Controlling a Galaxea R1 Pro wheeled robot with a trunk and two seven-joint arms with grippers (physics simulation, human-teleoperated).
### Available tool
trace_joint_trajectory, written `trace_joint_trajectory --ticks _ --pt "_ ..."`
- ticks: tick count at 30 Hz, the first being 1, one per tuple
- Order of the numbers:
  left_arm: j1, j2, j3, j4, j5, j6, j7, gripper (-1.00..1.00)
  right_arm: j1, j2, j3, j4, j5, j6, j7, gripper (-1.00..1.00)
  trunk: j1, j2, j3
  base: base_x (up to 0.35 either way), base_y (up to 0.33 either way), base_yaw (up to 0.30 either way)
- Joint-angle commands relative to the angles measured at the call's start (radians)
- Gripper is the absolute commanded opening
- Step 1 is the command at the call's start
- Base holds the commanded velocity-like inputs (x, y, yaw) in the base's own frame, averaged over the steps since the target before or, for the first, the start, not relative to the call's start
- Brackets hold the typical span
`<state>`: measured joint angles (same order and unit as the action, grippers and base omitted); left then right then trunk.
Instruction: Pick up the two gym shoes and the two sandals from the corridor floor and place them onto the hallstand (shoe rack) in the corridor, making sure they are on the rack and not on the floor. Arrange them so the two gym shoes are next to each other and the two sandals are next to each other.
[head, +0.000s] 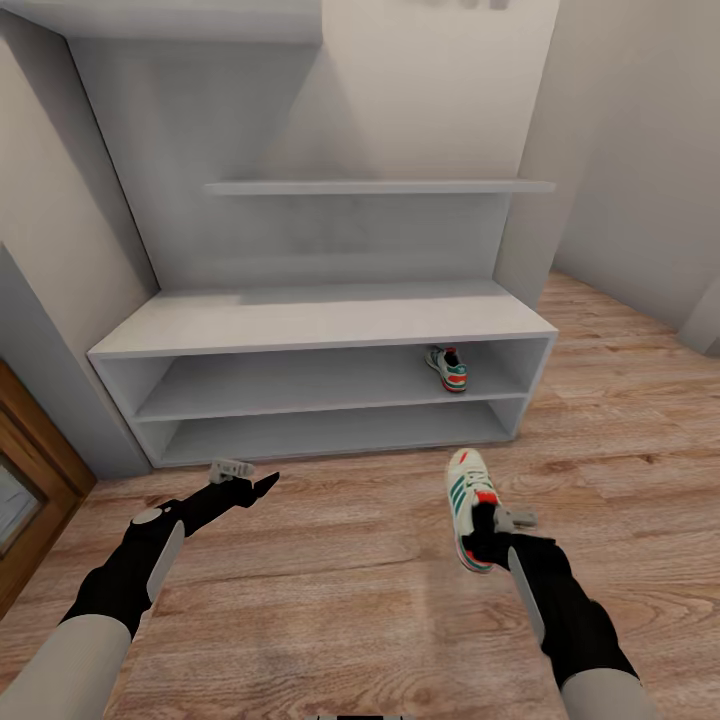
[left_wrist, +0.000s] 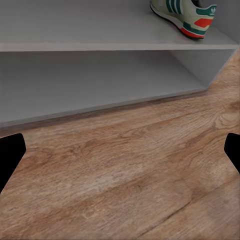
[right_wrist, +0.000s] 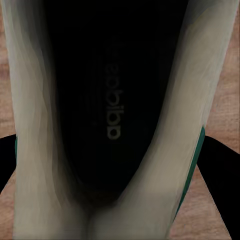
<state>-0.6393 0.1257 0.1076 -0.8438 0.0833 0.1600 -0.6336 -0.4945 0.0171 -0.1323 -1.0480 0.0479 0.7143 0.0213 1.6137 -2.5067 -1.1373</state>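
The right end effector (head: 487, 535) pinches 1 gym shoe (head: 471, 505) at its heel end, just above the corridor floor (head: 330, 600) and in front of the hallstand (head: 320, 330). In the right wrist view the dark inside of this shoe (right_wrist: 112, 115) sits very close, between the 2 black fingers.

The other gym shoe (head: 447, 367) already rests on the upper open shelf, near its right end. It shows in the left wrist view too (left_wrist: 185, 15).

I think the job now is to put the held shoe beside that one. To do it well, the arm should lift a little, go straight into the same shelf, and set the shoe down flat just beside its mate, without bumping it or the shelf edge. It should let go only when the sole sits on the shelf.

The left end effector (head: 250, 478) hangs spread and empty over the floor, near the bottom shelf.

The held shoe's heel is hidden behind the fingers, so I cannot tell how firm the grip is. The 2 sandals are somewhere out of these pictures.
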Motion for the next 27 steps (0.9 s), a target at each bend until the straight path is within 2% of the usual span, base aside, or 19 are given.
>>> trace_joint_trajectory --ticks 1,3,5,7,9,14,27 --pt "0.0 0.0 0.002 0.0 0.009 0.01 -0.005 1.0 -0.029 0.005 -0.001 0.002 0.006 0.023 0.002 -1.0 0.0 0.0 -0.001 0.0 0.0 0.0" --pt "0.0 0.0 0.002 0.0 0.009 0.01 -0.005 1.0 -0.078 0.013 0.016 0.004 0.006 0.074 0.002 -1.0 0.0 0.0 -0.001 0.0 0.0 0.0" --pt "0.0 0.0 0.002 0.0 0.009 0.01 -0.005 1.0 -0.111 0.017 0.05 0.005 0.006 0.107 0.001 -1.0 0.0 0.0 -0.001 0.0 0.0 0.0" --pt "0.0 0.0 0.002 -0.001 0.009 0.01 -0.005 1.0 -0.178 0.028 0.131 0.006 0.006 0.137 -0.003 -1.0 0.0 0.0 -0.001 0.0 0.0 0.0" --pt "0.0 0.001 0.003 -0.001 0.009 0.011 -0.005 1.0 -0.208 0.038 0.157 0.005 0.005 0.15 -0.004 -1.0 0.0 0.0 -0.001 0.0 0.0 0.0" --pt "0.0 0.001 0.001 0.0 0.009 0.011 -0.005 1.0 -0.236 0.059 0.176 0.005 0.001 0.174 0.0 -1.0 0.0 0.0 -0.001 0.0 0.0 0.0" --pt "0.0 0.0 0.0 0.0 0.009 0.012 -0.005 1.0 -0.24 0.062 0.183 0.002 0.005 0.18 0.002 -1.0 0.0 0.0 -0.002 0.047 -0.025 0.011"
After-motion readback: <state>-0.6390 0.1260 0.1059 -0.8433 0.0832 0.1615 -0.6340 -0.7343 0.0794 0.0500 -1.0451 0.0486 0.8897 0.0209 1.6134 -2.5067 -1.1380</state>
